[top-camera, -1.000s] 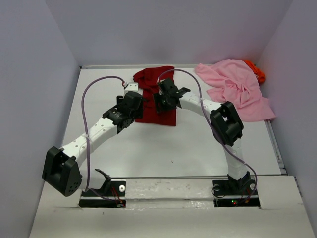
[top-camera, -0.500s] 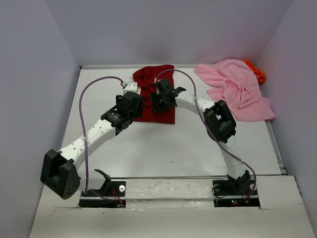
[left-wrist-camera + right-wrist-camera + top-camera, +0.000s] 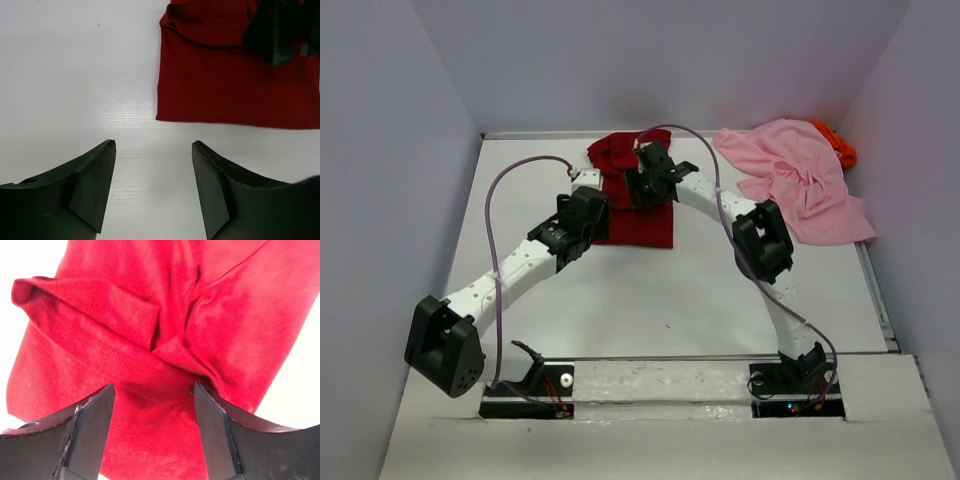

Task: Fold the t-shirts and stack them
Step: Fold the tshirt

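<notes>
R fingers [image 3: 86, 436] apart over dark red t-shirt [image 3: 125, 330] fold; L fingers [image 3: 90, 186] apart, shirt just ahead.

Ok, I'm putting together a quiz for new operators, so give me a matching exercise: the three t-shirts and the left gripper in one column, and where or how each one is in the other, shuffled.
Column one:
1. dark red t-shirt
2. pink t-shirt
3. orange t-shirt
4. left gripper

Column two:
A. mostly hidden in the far right corner
B. open over bare table
C. crumpled at the far right
D. bunched at its far end, under the right gripper

Pairs: 1-D, 2-C, 3-A, 4-B
</notes>
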`<action>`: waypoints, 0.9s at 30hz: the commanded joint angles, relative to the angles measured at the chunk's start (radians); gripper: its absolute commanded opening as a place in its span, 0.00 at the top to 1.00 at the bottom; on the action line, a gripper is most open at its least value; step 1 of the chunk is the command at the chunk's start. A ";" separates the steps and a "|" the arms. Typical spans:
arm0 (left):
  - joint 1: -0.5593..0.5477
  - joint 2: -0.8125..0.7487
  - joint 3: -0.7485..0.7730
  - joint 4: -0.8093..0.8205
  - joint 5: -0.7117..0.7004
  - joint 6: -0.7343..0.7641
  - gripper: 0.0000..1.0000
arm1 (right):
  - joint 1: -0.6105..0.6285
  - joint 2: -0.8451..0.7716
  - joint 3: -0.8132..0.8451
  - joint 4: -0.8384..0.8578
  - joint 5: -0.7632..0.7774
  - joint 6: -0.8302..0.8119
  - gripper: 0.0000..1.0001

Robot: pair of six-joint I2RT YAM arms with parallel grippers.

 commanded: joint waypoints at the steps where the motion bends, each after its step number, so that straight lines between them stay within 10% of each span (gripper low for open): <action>1: 0.009 0.087 0.027 0.006 0.015 0.009 0.28 | -0.024 0.013 0.060 -0.015 0.011 -0.020 0.30; 9: 0.032 0.329 0.143 -0.061 0.020 0.001 0.30 | -0.033 0.039 0.075 -0.015 0.006 -0.013 0.30; 27: 0.058 0.043 0.011 0.028 0.006 -0.002 0.29 | -0.024 -0.215 -0.050 0.002 0.020 -0.046 0.30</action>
